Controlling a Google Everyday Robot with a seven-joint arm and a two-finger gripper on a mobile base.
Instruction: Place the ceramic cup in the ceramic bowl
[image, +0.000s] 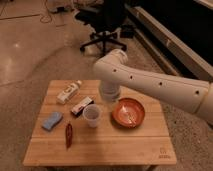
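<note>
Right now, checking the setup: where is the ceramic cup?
The ceramic cup stands near the middle of the table, just left of the ceramic bowl in the camera view, a small box behind it; the gripper hangs behind them.

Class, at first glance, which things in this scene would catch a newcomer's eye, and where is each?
The big white robot arm stretches in from the right, its gripper hanging over the back of the light wooden table. Just in front, a small white ceramic cup stands beside a shallow orange-brown ceramic bowl, not touching it.
</note>
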